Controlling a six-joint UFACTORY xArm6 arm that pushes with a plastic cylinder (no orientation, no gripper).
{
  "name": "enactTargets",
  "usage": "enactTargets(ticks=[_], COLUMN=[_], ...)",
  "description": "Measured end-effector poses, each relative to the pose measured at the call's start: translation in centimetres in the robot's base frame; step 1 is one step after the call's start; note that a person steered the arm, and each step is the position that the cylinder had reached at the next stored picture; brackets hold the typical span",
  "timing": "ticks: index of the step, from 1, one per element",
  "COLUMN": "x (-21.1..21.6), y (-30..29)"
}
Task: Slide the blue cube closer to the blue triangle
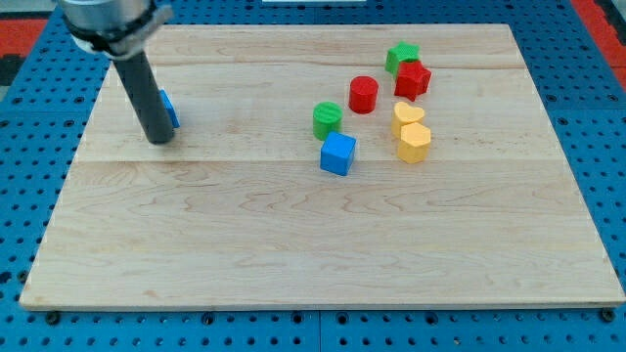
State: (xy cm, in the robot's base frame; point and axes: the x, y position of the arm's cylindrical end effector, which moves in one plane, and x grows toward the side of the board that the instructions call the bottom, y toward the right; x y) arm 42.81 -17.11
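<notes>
The blue cube (338, 154) sits near the middle of the wooden board (323, 244), just below a green cylinder (327, 119). The blue triangle (170, 110) lies at the view's left and is mostly hidden behind my dark rod. My tip (159, 139) is moving just in front of the triangle, far to the left of the blue cube.
A red cylinder (364, 94) stands up and right of the green cylinder. A green star (400, 56) and a red star (413, 80) sit at the upper right. A yellow heart (408, 113) and a yellow hexagon (415, 142) lie right of the blue cube.
</notes>
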Motion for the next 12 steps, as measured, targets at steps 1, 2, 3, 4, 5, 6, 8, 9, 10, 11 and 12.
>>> enactTargets(ticks=[1, 2, 3, 4, 5, 6, 8, 9, 10, 11, 12], x=[4.3, 7.4, 7.4, 7.4, 7.4, 7.8, 7.2, 5.6, 2.0, 0.5, 1.6], y=[1.9, 5.8, 10.2, 10.9, 10.9, 12.0, 18.3, 22.5, 23.9, 16.8, 11.7])
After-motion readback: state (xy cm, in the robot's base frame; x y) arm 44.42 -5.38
